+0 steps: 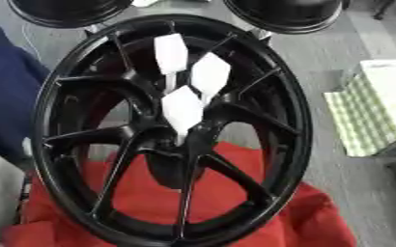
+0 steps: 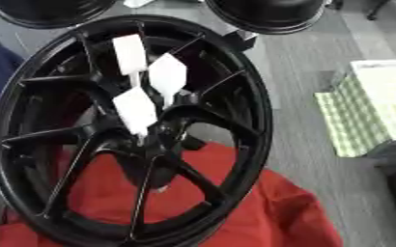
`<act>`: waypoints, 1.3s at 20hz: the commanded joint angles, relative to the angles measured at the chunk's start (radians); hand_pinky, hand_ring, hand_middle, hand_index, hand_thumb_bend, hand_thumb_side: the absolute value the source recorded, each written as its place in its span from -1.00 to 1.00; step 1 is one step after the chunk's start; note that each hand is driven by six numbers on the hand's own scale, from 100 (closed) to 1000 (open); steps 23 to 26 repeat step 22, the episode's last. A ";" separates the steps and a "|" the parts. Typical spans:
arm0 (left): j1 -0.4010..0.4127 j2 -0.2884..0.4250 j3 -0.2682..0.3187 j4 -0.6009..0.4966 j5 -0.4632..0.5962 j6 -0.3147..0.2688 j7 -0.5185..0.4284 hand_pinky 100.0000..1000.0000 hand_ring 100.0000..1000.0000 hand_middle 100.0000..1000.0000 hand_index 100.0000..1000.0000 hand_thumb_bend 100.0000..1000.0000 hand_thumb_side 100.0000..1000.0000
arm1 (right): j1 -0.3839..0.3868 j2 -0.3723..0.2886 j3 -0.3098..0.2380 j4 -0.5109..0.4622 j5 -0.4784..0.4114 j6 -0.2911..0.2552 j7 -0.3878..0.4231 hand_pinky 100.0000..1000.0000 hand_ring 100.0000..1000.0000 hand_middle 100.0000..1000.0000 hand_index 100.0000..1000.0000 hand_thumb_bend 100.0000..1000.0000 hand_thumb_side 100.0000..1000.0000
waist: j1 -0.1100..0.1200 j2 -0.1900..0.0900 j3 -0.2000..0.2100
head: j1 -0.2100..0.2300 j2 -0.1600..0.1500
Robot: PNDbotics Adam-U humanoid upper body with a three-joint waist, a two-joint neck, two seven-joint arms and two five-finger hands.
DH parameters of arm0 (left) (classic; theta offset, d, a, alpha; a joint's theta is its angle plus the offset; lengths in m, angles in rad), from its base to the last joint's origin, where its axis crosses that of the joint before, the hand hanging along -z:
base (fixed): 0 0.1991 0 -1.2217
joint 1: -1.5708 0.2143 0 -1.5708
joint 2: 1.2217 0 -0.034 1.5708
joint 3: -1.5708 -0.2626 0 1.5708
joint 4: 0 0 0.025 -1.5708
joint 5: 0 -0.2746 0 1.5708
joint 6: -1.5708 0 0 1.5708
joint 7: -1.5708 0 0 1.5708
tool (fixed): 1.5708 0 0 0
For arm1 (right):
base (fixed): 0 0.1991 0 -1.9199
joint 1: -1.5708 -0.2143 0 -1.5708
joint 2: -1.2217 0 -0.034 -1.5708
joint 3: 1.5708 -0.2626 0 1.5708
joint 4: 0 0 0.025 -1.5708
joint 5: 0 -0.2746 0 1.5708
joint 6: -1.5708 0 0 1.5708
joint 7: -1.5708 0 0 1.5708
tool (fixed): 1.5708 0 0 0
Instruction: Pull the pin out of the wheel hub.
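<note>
Standing upright on red cloth (image 1: 150,202), glossy black wheel hub (image 1: 172,130), three white pins (image 1: 182,110); neither hand visible.

The wheel (image 1: 172,130) filled the middle of the scene, standing tilted with its near rim resting on a cloth (image 1: 311,217) that spread to the near right. Three tabbed pins sat at the hub (image 1: 177,140): one (image 1: 182,110) nearest the centre, a second (image 1: 210,75) just beyond it to the right, a third (image 1: 170,53) farther and to the left. Two more wheels (image 1: 66,12) (image 1: 290,14) lay behind, far left and far right. A box (image 1: 374,106) stood well apart on the floor (image 1: 319,58) to the right.
</note>
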 commanded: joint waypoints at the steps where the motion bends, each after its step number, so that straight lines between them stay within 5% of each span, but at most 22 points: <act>1: -0.041 0.008 0.021 -0.083 0.134 0.031 0.056 0.62 0.34 0.16 0.45 -1.00 -0.41 | -0.006 -0.023 -0.013 -0.016 0.006 0.029 -0.026 0.35 0.06 -0.07 0.27 -0.50 -0.72 | 0.001 -0.023 -0.001 | 0.000 -0.008; 6: -0.096 -0.007 -0.021 -0.316 0.436 0.013 0.145 0.57 0.21 0.06 0.41 -1.00 -0.24 | -0.009 -0.032 -0.005 -0.016 0.010 0.038 -0.026 0.35 0.06 -0.07 0.27 -0.50 -0.72 | 0.001 -0.028 -0.003 | 0.004 -0.002; 9: -0.101 0.000 -0.064 -0.436 0.513 0.016 0.183 0.56 0.20 0.06 0.41 -1.00 -0.28 | -0.013 -0.038 0.001 -0.016 0.015 0.043 -0.026 0.35 0.06 -0.07 0.27 -0.49 -0.72 | 0.003 -0.029 -0.006 | 0.009 -0.002; 14: -0.083 0.010 -0.118 -0.540 0.492 0.032 0.178 0.55 0.22 0.07 0.42 -1.00 -0.36 | -0.024 -0.041 0.012 -0.016 0.021 0.042 -0.026 0.35 0.07 -0.07 0.27 -0.48 -0.73 | 0.007 -0.030 -0.012 | 0.014 -0.008; 26: -0.079 0.003 -0.131 -0.559 0.457 0.040 0.186 0.54 0.21 0.06 0.41 -1.00 -0.37 | -0.025 -0.044 0.018 -0.016 0.025 0.046 -0.026 0.35 0.07 -0.07 0.27 -0.47 -0.74 | 0.005 -0.035 -0.014 | 0.011 -0.008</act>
